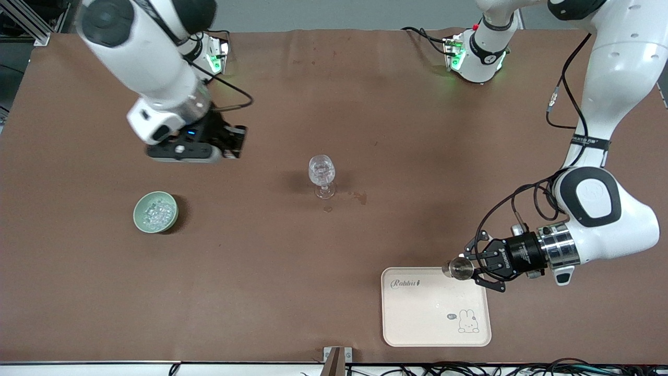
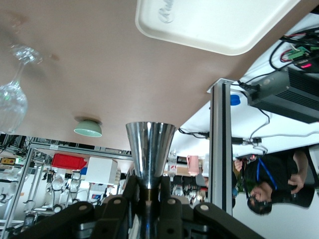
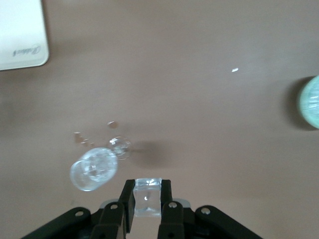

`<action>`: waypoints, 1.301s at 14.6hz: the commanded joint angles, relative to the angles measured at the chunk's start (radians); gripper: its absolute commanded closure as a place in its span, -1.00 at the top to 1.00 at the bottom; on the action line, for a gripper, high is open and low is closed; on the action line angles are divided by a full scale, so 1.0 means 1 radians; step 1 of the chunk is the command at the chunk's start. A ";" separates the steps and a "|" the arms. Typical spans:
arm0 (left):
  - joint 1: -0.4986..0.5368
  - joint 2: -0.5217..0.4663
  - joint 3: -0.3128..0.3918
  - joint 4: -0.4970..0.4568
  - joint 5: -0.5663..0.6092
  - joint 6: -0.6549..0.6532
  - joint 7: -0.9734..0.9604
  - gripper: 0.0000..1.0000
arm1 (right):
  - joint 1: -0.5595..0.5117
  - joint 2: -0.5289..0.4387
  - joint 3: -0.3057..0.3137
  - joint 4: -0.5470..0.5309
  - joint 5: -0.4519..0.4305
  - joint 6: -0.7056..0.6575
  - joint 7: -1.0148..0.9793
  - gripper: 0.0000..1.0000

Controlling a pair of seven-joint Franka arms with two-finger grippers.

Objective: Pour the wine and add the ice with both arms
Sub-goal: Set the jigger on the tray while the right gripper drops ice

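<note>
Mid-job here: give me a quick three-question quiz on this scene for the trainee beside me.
1. True or false: the right end effector is shut on an ice cube.
2. What does the left end effector hold over the edge of the tray? A) a bowl B) a metal cup C) a spoon
3. Fill in: the heap of ice lies in the green ____, toward the right arm's end of the table from the wine glass.

Key: 1 true; 2 B; 3 bowl.
</note>
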 commanded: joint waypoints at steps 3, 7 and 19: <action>0.037 0.129 0.012 0.077 -0.047 -0.006 0.157 -0.95 | 0.025 0.148 0.101 0.007 -0.054 0.097 0.058 -0.96; 0.028 0.197 0.084 0.131 -0.047 0.014 0.288 -0.88 | 0.045 0.238 0.188 0.007 -0.187 0.120 0.182 -0.96; 0.002 0.442 0.072 0.274 -0.164 0.071 0.469 -0.89 | 0.103 0.381 0.238 0.009 -0.441 0.185 0.363 -0.88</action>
